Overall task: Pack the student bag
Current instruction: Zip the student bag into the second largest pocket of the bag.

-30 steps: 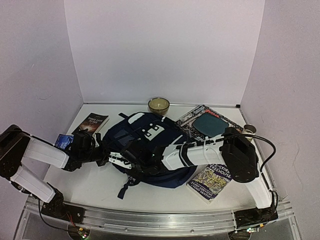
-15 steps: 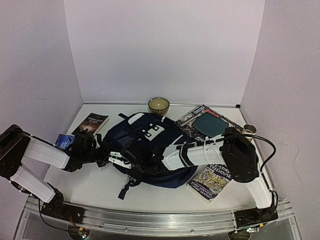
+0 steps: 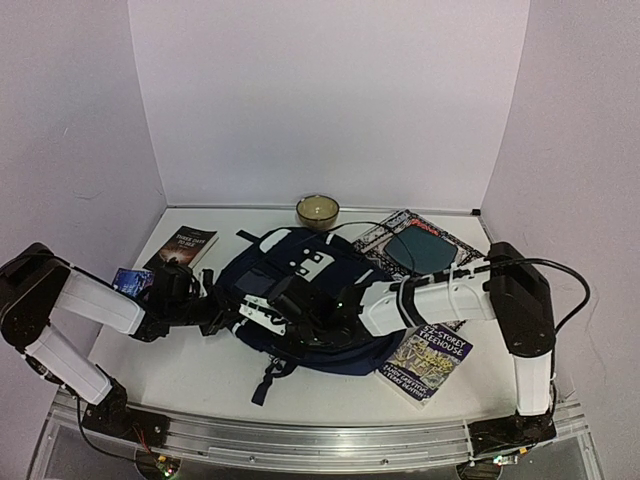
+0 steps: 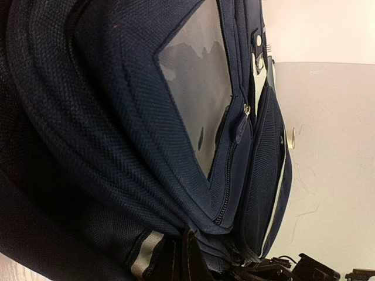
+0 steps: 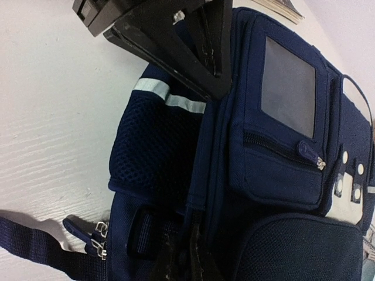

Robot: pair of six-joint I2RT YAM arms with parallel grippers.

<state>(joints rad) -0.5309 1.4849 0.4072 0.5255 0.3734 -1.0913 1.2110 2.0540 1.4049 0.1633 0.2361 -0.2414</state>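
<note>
The student bag (image 3: 305, 285), navy with a white patch, lies flat in the middle of the table. My left gripper (image 3: 222, 316) is at its left side, shut on the fabric by the reflective stripe (image 5: 170, 100). In the left wrist view the bag (image 4: 146, 117) fills the frame and the left gripper (image 4: 188, 234) pinches a fold at the bottom. My right gripper (image 3: 262, 314) reaches across the bag and is shut on a seam edge beside the mesh side pocket (image 5: 155, 146). In the right wrist view the right gripper (image 5: 191, 227) holds that edge. The front zip pocket (image 5: 281, 158) is zipped shut.
A bowl (image 3: 318, 210) stands at the back wall. A dark book (image 3: 183, 248) lies at back left, with a small blue item (image 3: 130, 282) near my left arm. A magazine with a blue pad (image 3: 415, 245) lies at back right, a paperback (image 3: 425, 360) at front right. A loose strap (image 3: 268, 380) trails toward the front.
My right gripper has closed on the bag's seam edge. The bag and its strap have slid slightly right and toward the front. The right arm's elbow swung right.
</note>
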